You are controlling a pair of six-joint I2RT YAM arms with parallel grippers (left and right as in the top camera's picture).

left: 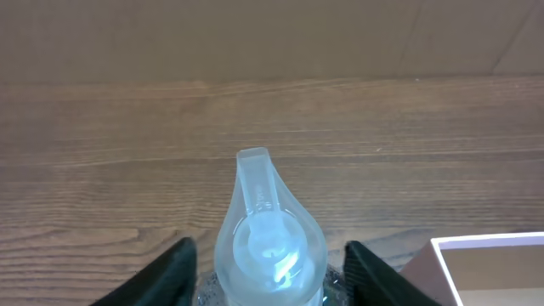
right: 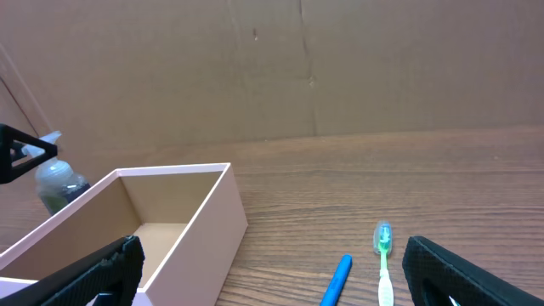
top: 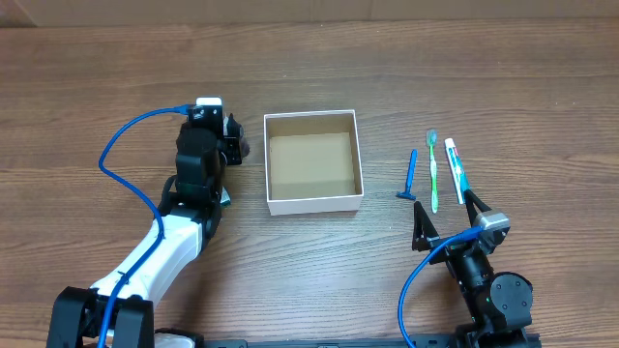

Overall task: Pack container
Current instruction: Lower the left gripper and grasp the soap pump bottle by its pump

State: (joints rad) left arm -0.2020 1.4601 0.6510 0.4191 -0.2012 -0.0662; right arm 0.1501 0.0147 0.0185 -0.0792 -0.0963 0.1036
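Note:
The container (top: 312, 159), a square white-walled box with a brown floor, sits mid-table and holds nothing; it also shows in the right wrist view (right: 183, 212). My left gripper (top: 232, 145) is just left of it, fingers closing around a clear pump bottle (left: 270, 242) standing upright. The bottle also shows in the right wrist view (right: 55, 183). A blue razor (top: 411, 176), a green toothbrush (top: 433, 172) and a white and blue toothpaste tube (top: 454, 170) lie right of the container. My right gripper (top: 450, 217) is open and empty, just in front of them.
A brown cardboard wall (right: 340, 68) stands along the table's far edge. The container's corner (left: 489, 263) is close to the right of my left gripper's right finger. A blue cable (top: 126, 164) loops left of the left arm.

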